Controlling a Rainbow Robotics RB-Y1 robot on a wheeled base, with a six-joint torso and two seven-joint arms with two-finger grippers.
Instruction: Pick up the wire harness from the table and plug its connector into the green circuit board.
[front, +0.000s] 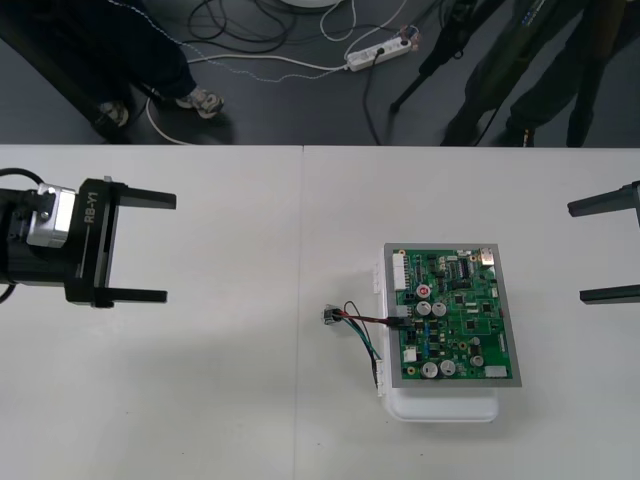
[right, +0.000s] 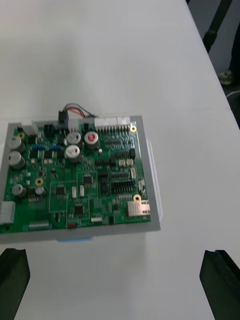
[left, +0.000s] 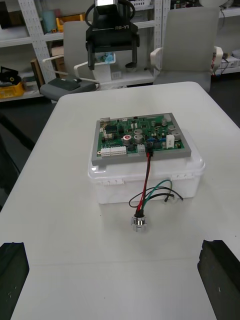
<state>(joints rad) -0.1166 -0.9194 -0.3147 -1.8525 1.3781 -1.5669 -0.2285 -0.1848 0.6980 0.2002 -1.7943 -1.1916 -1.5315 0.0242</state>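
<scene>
Resting at the lower right of centre in the front view, the green circuit board (front: 452, 315) lies flat on its white base (front: 445, 407), a lidded plastic box with the board set on top of it in a grey frame. The base stands on the light table (front: 230, 400). Along the top of that view, a white power strip (front: 378, 52) and loose cables (front: 250, 65) lie on the dark floor, well apart from the work.

The wire harness (front: 360, 322) is just left of the board, and its long axis runs roughly left to right across the frame. Its black plug (front: 400, 322) sits in a connector on the board's left edge. The left wrist view shows the plug (left: 150, 154) seated there, with the wires dropping over the side of the base. The red and black wires lead away from the board to the round metal socket (front: 330, 316), which rests on the table, pointing away from the board. The green wire (front: 374, 352) bows out in a loop towards the lower part of the frame, beside the base.

The left gripper (front: 170, 248) is at the left edge of the frame with its jaws spread wide, holding nothing. A stretch of plain tabletop separates it from the socket. Its fingers (left: 12, 272) stand far apart in the left wrist view. The right gripper (front: 577, 251) is at the right edge, also wide open and holding nothing, and is apart from the board. Its fingers (right: 220, 280) are likewise far apart, with the board beyond them.
</scene>
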